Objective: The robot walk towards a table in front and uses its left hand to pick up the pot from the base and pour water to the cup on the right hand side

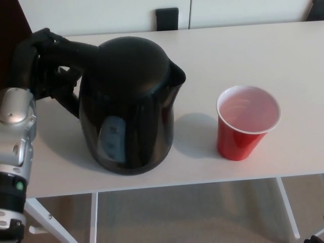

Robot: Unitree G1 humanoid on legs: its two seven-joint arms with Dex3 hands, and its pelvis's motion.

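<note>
A black electric kettle (129, 104) stands at the left of the white table (263, 50), spout toward the right. My left hand (43, 66) is wrapped around its handle at the far left, fingers closed on it; the silver forearm (15, 147) rises along the left edge. The kettle's base is hidden under its body. To the right stands a red plastic cup (247, 121) with a white inside, upright, a hand's width from the kettle. My right hand's dark fingertips just show at the bottom right corner.
The table's front edge runs just below the kettle and cup, with white legs (93, 217) and the floor beneath. A dark chair back (167, 19) sits behind the far edge against a light wall.
</note>
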